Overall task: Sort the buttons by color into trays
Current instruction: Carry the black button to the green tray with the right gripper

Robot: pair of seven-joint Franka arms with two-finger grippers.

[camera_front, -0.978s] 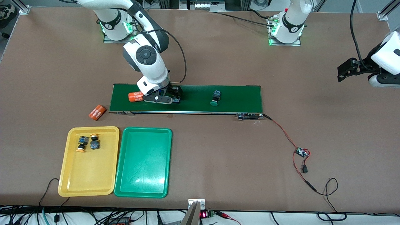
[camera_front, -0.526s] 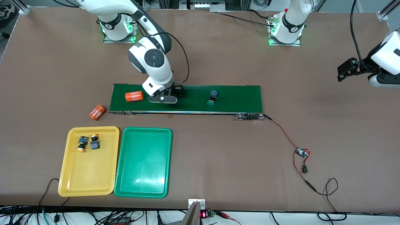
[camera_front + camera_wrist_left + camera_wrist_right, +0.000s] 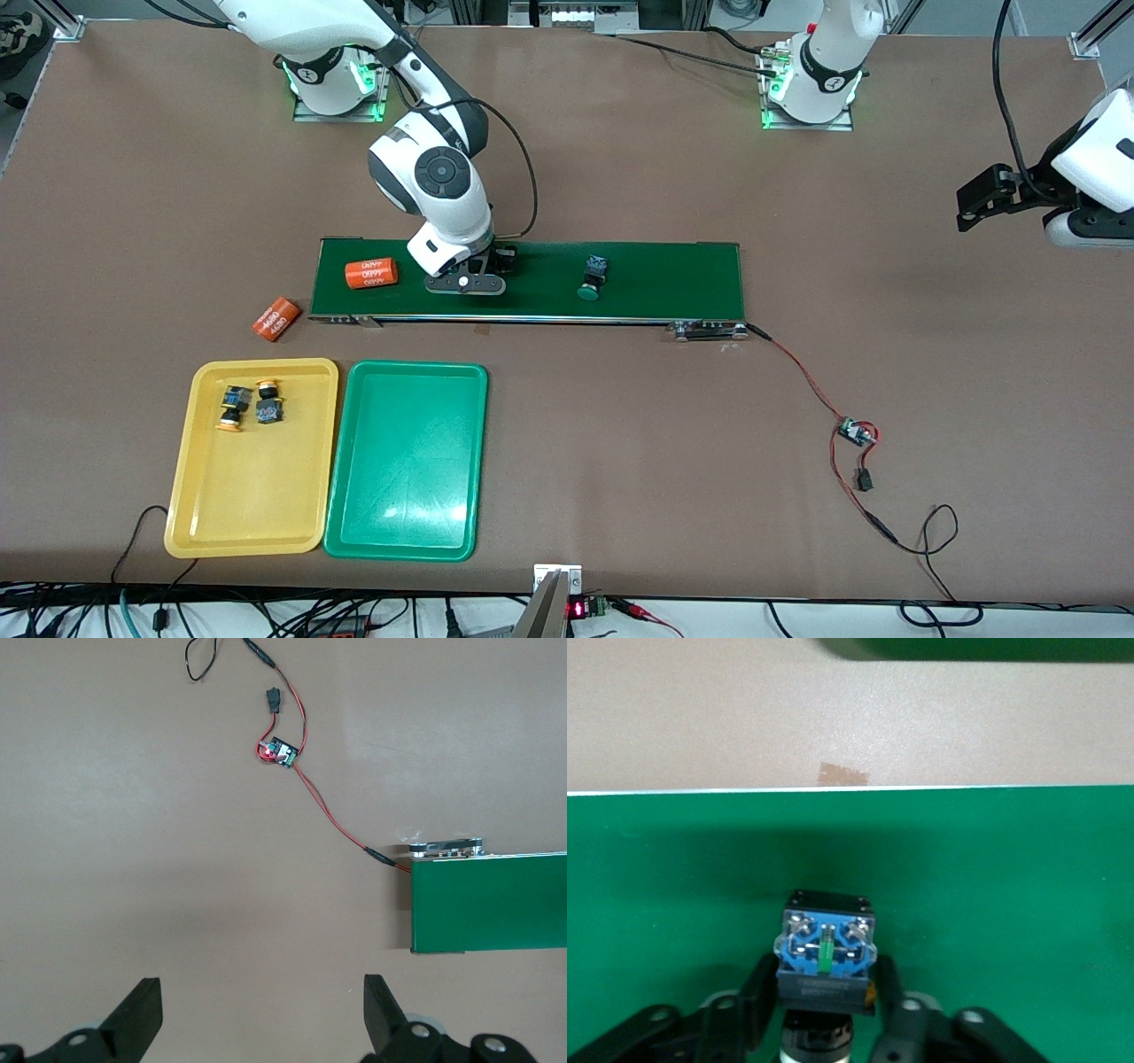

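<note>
- Brown bench (image 3: 620, 425): a long dark-green conveyor belt (image 3: 656, 288) is carried.
- Right pincer (image 3: 826, 992): lowered onto the belt, clamped on a black-and-blue push-button switch (image 3: 826, 948).
- Green-capped push-button switch (image 3: 591, 276): lying on the belt.
- Yellow plastic tray (image 3: 257, 505): two yellow-capped push-button switches (image 3: 248, 406) are held.
- Green plastic tray (image 3: 407, 470): beside it.
- Left pincer (image 3: 261, 1014): spread wide over bare bench, waiting.

From the front the right gripper (image 3: 465, 282) hides the button (image 3: 825, 955) it squeezes, whose cap colour can't be told; the left gripper (image 3: 973, 209) sits half out of shot.
</note>
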